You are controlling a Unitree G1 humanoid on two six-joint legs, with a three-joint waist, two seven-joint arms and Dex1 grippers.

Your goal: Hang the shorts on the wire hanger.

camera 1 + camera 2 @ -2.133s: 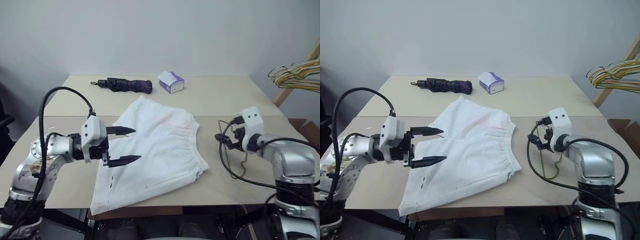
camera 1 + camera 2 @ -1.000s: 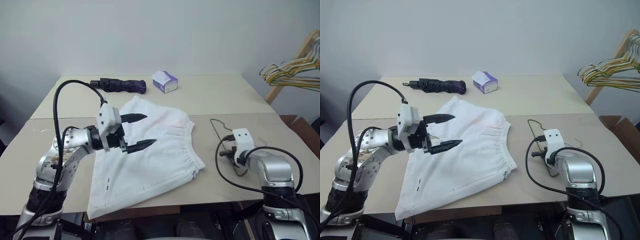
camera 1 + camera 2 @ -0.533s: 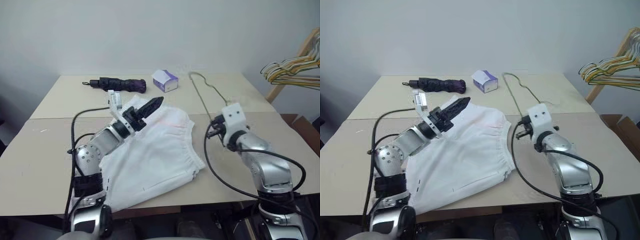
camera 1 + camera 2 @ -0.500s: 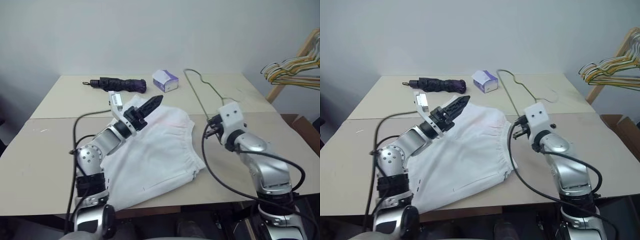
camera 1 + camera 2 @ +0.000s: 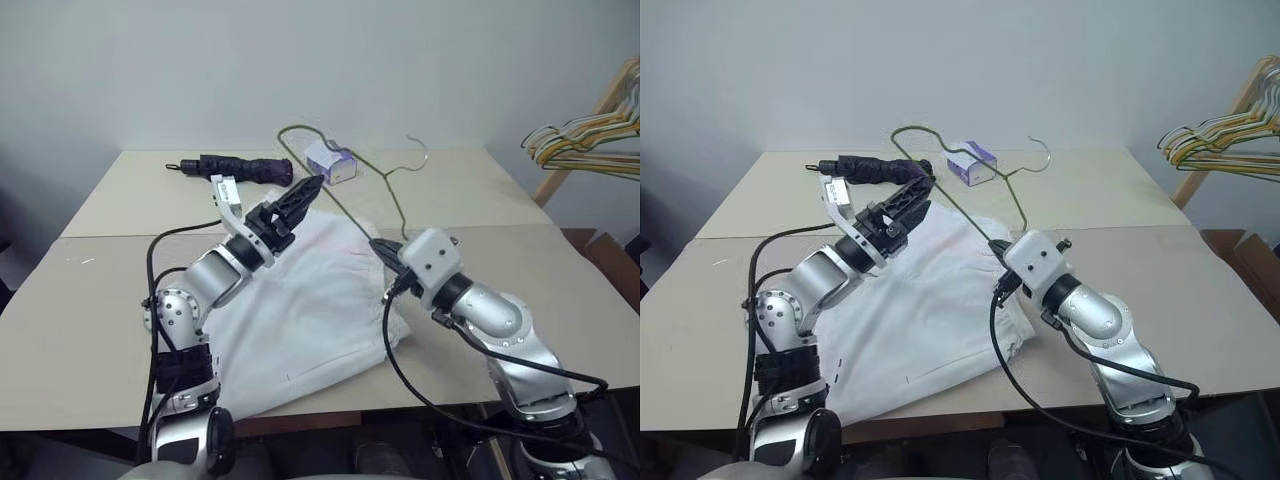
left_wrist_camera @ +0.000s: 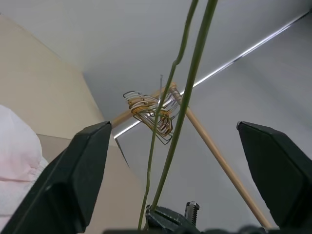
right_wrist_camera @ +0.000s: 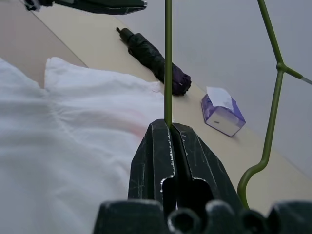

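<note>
Right claw clenched on thin greenish wire hanger, raised above white thin-fabric shorts lying mid-tabletop. Left claw spread apart around hanger wire.

Thin greenish bare metal for the wire hanger, smooth. Soft white cloth, gathered at the waistband, for the shorts. Beneath them, matt beige table. Beyond the shorts, dark folded-fabric umbrella and paper tissue box.
</note>
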